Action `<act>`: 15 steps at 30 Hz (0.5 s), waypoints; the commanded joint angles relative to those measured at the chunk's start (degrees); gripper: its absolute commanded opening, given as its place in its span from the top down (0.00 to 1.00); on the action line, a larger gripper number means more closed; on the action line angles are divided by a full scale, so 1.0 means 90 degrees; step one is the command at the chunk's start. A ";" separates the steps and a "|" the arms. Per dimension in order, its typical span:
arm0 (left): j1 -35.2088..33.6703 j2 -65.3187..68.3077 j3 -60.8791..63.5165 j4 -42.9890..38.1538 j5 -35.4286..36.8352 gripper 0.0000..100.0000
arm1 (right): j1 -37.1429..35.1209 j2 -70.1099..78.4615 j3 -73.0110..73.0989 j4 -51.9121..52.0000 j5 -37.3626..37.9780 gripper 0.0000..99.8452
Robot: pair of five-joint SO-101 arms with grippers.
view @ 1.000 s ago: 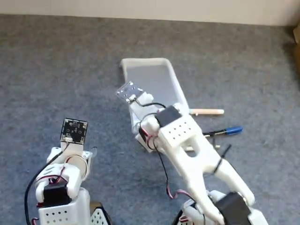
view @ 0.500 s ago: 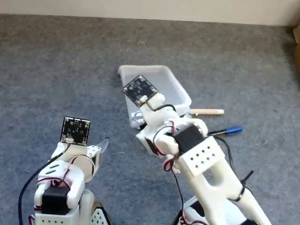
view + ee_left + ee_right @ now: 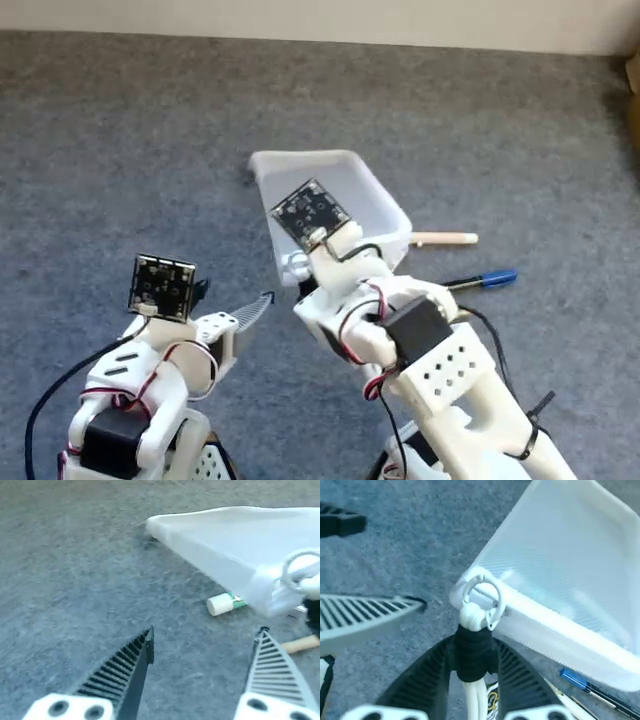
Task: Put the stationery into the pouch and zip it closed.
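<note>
Pouch (image 3: 335, 190): middle of table (image 3: 120, 150), near end raised by its pull (image 3: 481, 602), clamped in your right claw (image 3: 472, 647). Left claw (image 3: 206, 631): spread, empty, just beside. Pen (image 3: 485, 280), glue (image 3: 225, 603): loose on table. Risk: unbraced pouch may swing and you lose the pull.

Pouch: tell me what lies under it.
A white-capped glue stick pokes out from under the pouch, with a blue pen and a wooden stick close by. Whatever lies farther beneath is covered.
</note>
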State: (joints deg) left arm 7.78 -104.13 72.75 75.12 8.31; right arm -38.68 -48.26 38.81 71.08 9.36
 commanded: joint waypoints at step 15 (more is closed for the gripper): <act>0.0337 0.0034 0.0698 -0.1758 0.0020 0.73 | -0.0513 -0.0239 -0.0073 -0.0073 -0.0068 0.99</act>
State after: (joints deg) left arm 9.63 -104.13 77.05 64.31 9.10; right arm -41.93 -48.44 38.81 71.16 8.92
